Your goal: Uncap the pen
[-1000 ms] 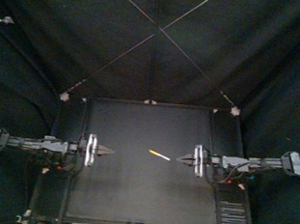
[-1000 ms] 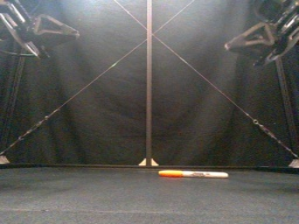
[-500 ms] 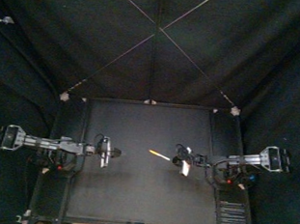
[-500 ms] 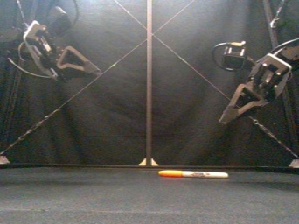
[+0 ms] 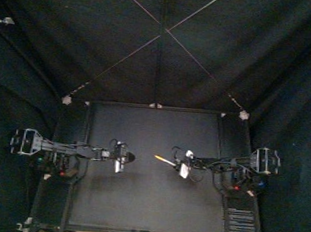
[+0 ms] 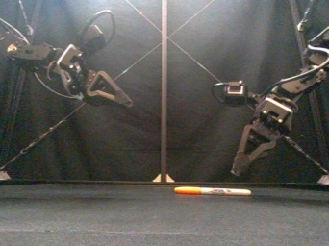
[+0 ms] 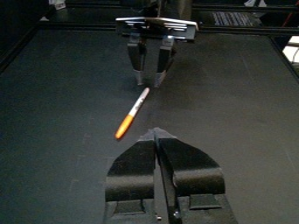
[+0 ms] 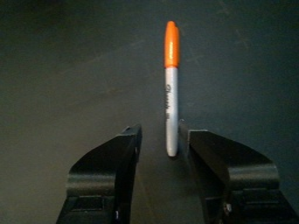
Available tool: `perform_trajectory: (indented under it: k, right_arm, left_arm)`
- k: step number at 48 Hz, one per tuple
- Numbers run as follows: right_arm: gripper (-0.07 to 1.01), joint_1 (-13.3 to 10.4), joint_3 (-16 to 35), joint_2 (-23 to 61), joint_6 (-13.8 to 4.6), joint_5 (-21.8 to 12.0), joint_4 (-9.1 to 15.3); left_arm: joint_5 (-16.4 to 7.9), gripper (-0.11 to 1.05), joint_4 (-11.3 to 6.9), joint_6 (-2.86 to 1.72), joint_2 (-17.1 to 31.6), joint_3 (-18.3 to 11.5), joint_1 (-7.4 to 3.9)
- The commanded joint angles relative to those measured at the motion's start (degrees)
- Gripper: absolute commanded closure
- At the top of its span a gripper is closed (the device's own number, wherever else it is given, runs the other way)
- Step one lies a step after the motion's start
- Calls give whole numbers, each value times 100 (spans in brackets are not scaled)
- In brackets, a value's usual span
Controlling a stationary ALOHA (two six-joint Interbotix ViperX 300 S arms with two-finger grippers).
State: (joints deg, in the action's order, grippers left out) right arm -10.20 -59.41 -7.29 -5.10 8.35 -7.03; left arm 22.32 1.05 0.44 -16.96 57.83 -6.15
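The marker pen [image 6: 214,191] lies flat near the middle of the table, its orange cap [image 6: 189,190] toward the left and its white barrel toward the right. In the top view the pen [image 5: 164,161] lies between the two grippers. My right gripper [image 8: 167,133] hangs open a little above the barrel end, pointing down, with the pen [image 8: 170,79] showing between its jaws; it does not touch the pen. It also shows in the front view [image 6: 240,167]. My left gripper [image 7: 158,133] is higher up and left of the pen [image 7: 132,112], with its jaws together and nothing in them.
The black table [image 5: 149,203] carries nothing but the pen. Black curtains close off the back and both sides. Each arm reaches in from its own side, and the left gripper [image 6: 118,96] is well above the table.
Both arms have swung down and inward toward the pen from their raised outer positions. The right gripper's jaws have opened over the barrel. The pen has not moved.
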Motion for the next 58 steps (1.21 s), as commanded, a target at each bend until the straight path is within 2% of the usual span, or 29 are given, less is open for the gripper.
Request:
perform_trajectory:
  k: [1, 7, 13, 24, 28, 34, 37, 42, 47, 50, 53, 58]
  right_arm:
    - [17, -167, 167, 123, 9, 44, 26]
    - [17, -264, 272, 369, 9, 35, 70]
    - [17, -237, 352, 510, -9, -70, 158]
    - [19, -211, 448, 686, -26, -439, 123]
    - [24, -211, 448, 721, -26, -466, 88]
    - [37, -158, 457, 721, -26, -466, 97]
    - [42, -149, 466, 712, -26, -457, 105]
    - [48, -123, 510, 598, 9, -448, 132]
    - [48, -88, 606, 369, 9, -439, 299]
    - [48, -70, 677, 193, 9, -431, 431]
    - [48, -70, 756, 35, 0, -431, 563]
    - [48, -62, 879, -246, -9, -431, 747]
  left_arm:
    - [62, 42, 9, 9, 53, -176, -44]
    - [62, 30, 9, 0, 62, -185, -44]
    - [62, 21, 18, 0, 62, -185, -44]
    - [62, 18, 9, 0, 62, -211, -53]
    - [62, 18, 0, 0, 62, -237, -53]
    - [62, 18, -26, -35, 62, -264, -79]
    - [62, 18, -70, -35, 62, -281, -105]
    - [70, 18, -334, -53, 62, -334, -149]
    - [62, 18, -712, -44, 62, -369, -193]
    - [70, 18, -888, -18, 62, -396, -202]
    - [62, 18, -984, -9, 62, -404, -211]
    - [70, 18, -1002, -18, 62, -413, -211]
